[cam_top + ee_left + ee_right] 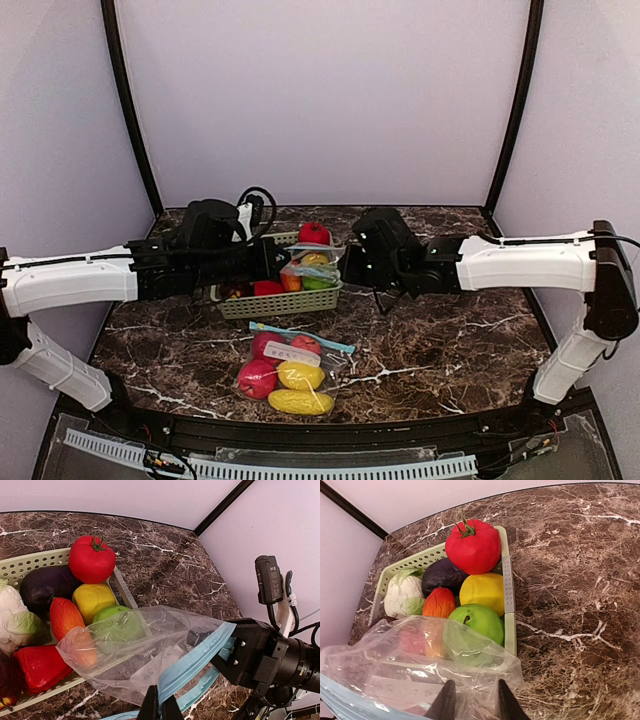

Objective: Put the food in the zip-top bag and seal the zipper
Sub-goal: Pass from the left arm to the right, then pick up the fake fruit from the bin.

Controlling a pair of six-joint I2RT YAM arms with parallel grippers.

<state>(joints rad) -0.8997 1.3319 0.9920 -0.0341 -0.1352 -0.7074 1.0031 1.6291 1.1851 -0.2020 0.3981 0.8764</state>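
The food lies in a pale green basket (508, 580): a red tomato (472, 546), a yellow fruit (482, 592), a green apple (477, 621), an orange piece (439, 603), a dark purple one (442, 575) and a pale cabbage (404, 595). A clear zip-top bag (145, 655) with nothing inside it hangs over the basket's near side. My left gripper (160, 705) is shut on its blue zipper strip (200, 660). My right gripper (472, 702) has its fingers a little apart, with the bag's film between them.
A second zip-top bag (285, 372), holding red and yellow toy fruits, lies flat on the marble table (450, 340) near the front edge. Both arms meet over the basket (280, 303). Pale walls close in the back and sides.
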